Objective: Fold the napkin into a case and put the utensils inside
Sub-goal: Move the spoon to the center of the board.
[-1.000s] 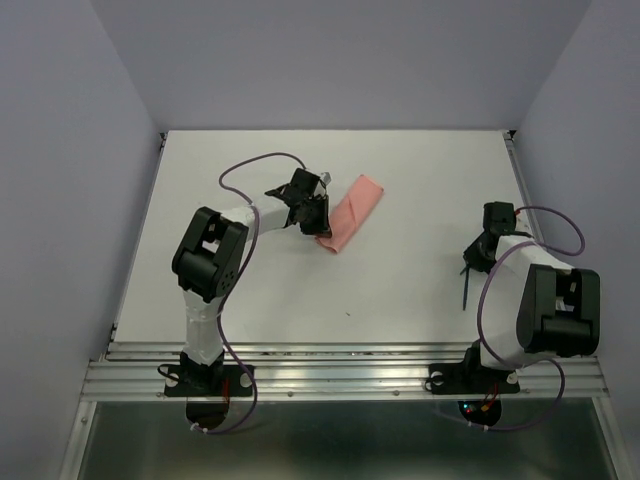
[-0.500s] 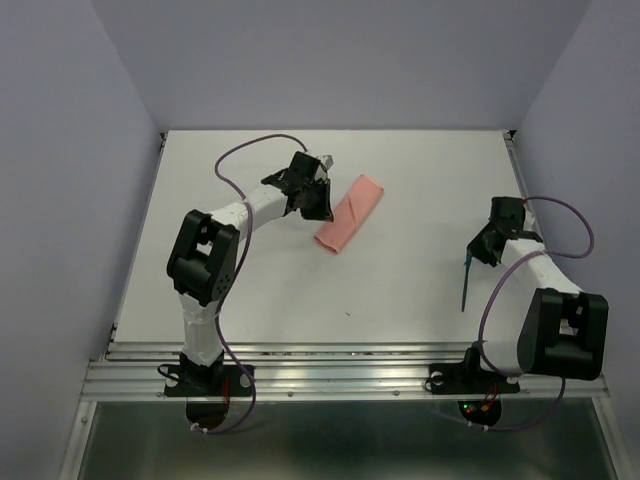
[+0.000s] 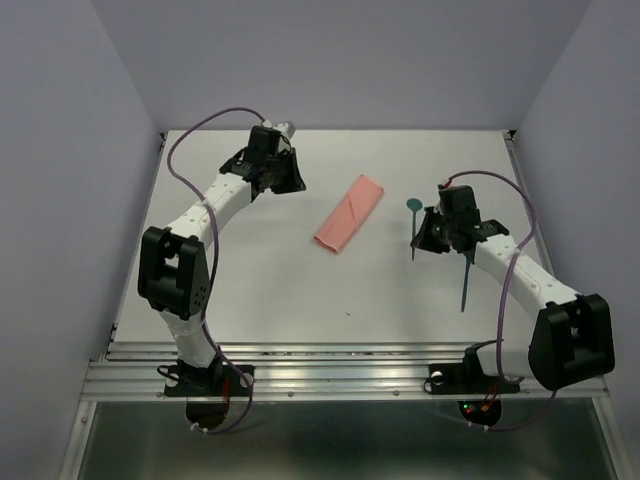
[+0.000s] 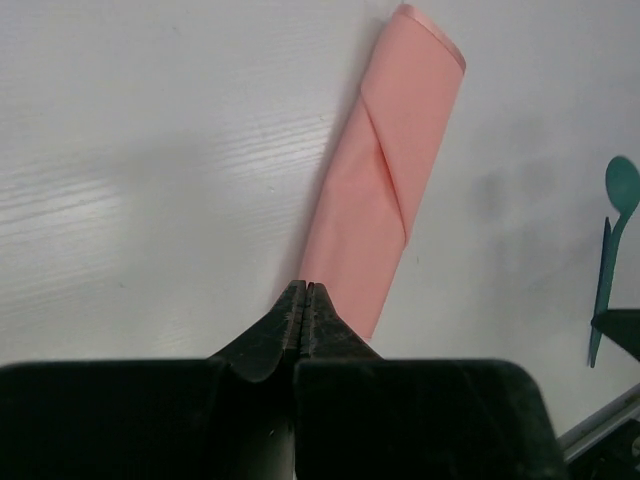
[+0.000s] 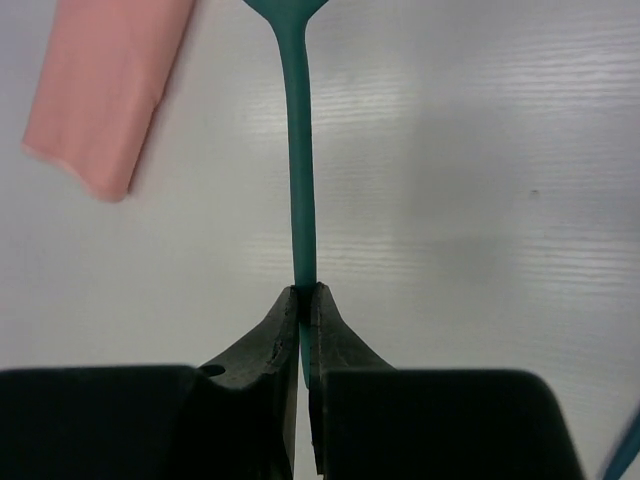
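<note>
Right jaws clamp spoon [image 5: 298,180] handle; left jaws together, empty.
One case [image 4: 385,190] just ahead of left jaws; two utensils, second utensil [image 3: 466,283] near right jaws.

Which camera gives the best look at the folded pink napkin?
The left wrist camera: the napkin looks large, its diagonal fold plain. The overhead view shows it whole but small; the right wrist view catches only one end.

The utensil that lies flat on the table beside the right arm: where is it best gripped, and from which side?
Likely near its middle, from straight above, with the jaws across its narrow width. The utensil is a thin strip lying flat on the table, so a side approach has nothing to catch.
</note>
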You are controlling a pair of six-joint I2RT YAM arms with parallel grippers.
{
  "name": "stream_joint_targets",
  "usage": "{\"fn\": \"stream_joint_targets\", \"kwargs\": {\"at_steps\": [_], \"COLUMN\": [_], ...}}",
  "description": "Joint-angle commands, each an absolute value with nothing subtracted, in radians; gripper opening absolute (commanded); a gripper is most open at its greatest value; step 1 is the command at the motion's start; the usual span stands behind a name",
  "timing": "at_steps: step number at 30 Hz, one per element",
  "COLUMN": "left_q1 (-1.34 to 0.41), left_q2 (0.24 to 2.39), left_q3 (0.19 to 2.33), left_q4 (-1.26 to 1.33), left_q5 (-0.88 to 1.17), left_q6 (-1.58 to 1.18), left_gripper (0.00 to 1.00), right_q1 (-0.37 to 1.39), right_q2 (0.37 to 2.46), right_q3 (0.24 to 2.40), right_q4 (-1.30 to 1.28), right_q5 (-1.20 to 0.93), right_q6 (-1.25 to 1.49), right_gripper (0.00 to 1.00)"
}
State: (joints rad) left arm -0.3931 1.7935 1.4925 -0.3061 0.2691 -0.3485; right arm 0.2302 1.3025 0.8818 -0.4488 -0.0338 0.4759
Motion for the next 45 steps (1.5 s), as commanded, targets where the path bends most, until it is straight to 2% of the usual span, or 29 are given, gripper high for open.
{"fn": "stream_joint_targets", "kwargs": {"at_steps": [1,5,11,18,20,22,23,24,26,27,31,34,44,45], "left_q1": [-0.361,-0.334,-0.328,-0.328,-0.328,-0.328,-0.328,-0.328,-0.331,-0.334,-0.35,-0.351,-0.351,-0.351], "left_q2": [1.668,1.635,1.635,1.626,1.631,1.64,1.653,1.658,1.666,1.666,1.643,1.62,1.572,1.568], "left_q3": [1.468,1.45,1.448,1.431,1.42,1.41,1.407,1.401,1.381,1.371,1.307,1.269,1.203,1.203], "left_q4": [-0.316,-0.293,-0.293,-0.311,-0.307,-0.301,-0.299,-0.29,-0.279,-0.276,-0.264,-0.252,-0.248,-0.259], "left_q5": [0.223,0.207,0.213,0.201,0.221,0.238,0.254,0.262,0.282,0.282,0.23,0.227,0.181,0.167], "left_q6": [-0.337,-0.348,-0.357,-0.361,-0.364,-0.373,-0.374,-0.38,-0.383,-0.383,-0.379,-0.374,-0.376,-0.38], "left_gripper": [0.07,0.07,0.08,0.1,0.16,0.17,0.17,0.17,0.18,0.18,0.18,0.19,0.19,0.25], "right_q1": [0.296,0.457,0.707,0.87,0.879,0.879,0.879,0.879,0.879,0.879,0.879,0.879,0.87,0.87], "right_q2": [1.241,1.278,1.436,1.604,1.612,1.615,1.612,1.609,1.606,1.606,1.534,1.513,1.706,1.732], "right_q3": [0.888,0.919,0.979,1.074,1.077,1.072,1.069,1.065,1.052,1.052,1.023,1.005,1.077,1.08], "right_q4": [-0.446,-0.521,-0.568,-0.588,-0.584,-0.575,-0.569,-0.558,-0.554,-0.551,-0.517,-0.479,-0.319,-0.296], "right_q5": [-0.374,-0.508,-0.388,-0.059,0.038,0.101,0.118,0.132,0.182,0.207,0.304,0.265,0.252,0.245], "right_q6": [0.362,0.244,0.172,0.138,0.126,0.117,0.111,0.107,0.098,0.097,0.132,0.153,0.186,0.184], "right_gripper": [0.01,0.01,0.01,0.01,0.01,0.15,0.35,0.44,0.57,0.58,0.58,0.57,0.57,0.56]}}
